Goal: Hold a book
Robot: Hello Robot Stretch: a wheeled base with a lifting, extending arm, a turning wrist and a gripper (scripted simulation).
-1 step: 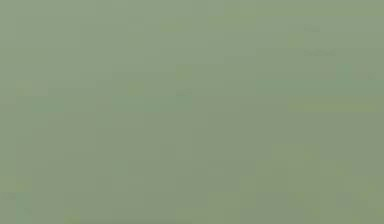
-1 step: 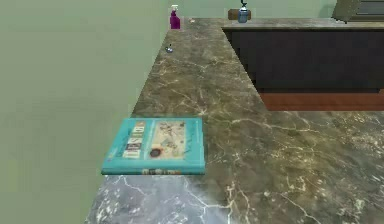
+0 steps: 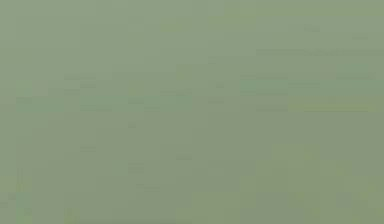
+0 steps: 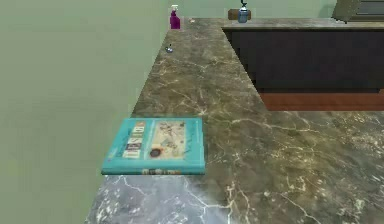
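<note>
Fwd view: flat grey-green wall (image 3: 192,110); even tone top to btm.

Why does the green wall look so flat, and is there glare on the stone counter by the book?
Forward view: the green wall is evenly lit, without shadow or highlight, so it looks flat. Arm side view: the marble counter pales to a sheen near the bottom edge, below the teal book; the book's cover shows no glare.

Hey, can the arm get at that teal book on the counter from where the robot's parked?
Probably yes. The book lies flat on the marble counter, near the arm side view's bottom edge, with nothing standing on it or close by. The pink bottle stands far back.
</note>
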